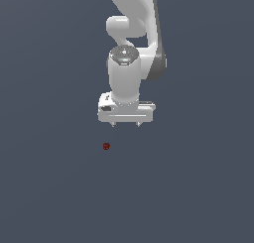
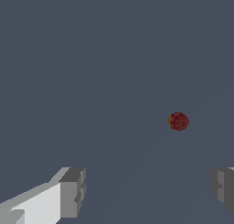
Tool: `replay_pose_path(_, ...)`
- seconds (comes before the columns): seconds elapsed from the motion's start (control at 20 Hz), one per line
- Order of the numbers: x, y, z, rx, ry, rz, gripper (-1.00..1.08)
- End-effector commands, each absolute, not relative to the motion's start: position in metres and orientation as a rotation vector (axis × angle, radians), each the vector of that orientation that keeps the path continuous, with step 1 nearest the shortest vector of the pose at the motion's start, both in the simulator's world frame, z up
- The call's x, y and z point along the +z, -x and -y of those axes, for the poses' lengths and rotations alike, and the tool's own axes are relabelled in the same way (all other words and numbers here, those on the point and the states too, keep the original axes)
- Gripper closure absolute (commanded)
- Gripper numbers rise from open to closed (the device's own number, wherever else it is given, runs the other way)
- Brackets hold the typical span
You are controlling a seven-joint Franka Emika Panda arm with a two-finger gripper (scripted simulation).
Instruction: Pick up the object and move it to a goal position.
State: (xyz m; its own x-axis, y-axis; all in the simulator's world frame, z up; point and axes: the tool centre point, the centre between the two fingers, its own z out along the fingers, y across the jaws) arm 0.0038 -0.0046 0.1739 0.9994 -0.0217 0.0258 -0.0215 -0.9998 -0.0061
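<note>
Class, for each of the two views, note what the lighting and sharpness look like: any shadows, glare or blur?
Exterior view: flat, even light on a plain grey ground, no cast shadow under the gripper or the tiny red object. Wrist view: the object looks pixelated, edges coarse; no glare.

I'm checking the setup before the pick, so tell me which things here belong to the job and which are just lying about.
Part of the job:
- the dark red speckled object, lying free on the surface, not gripped
- the gripper, open and apart from the object

Just lying about:
- nothing else shows; only the plain grey surface is in view
</note>
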Motion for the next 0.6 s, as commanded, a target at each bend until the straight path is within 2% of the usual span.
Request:
replay_pose_path(0.0,0.174,-0.004,0.005,-0.041,3.135,-0.034,-0.92)
replay_pose_path(0.55,0.190,-0.003,0.006,-0.053,3.159,-0.033,-0.92)
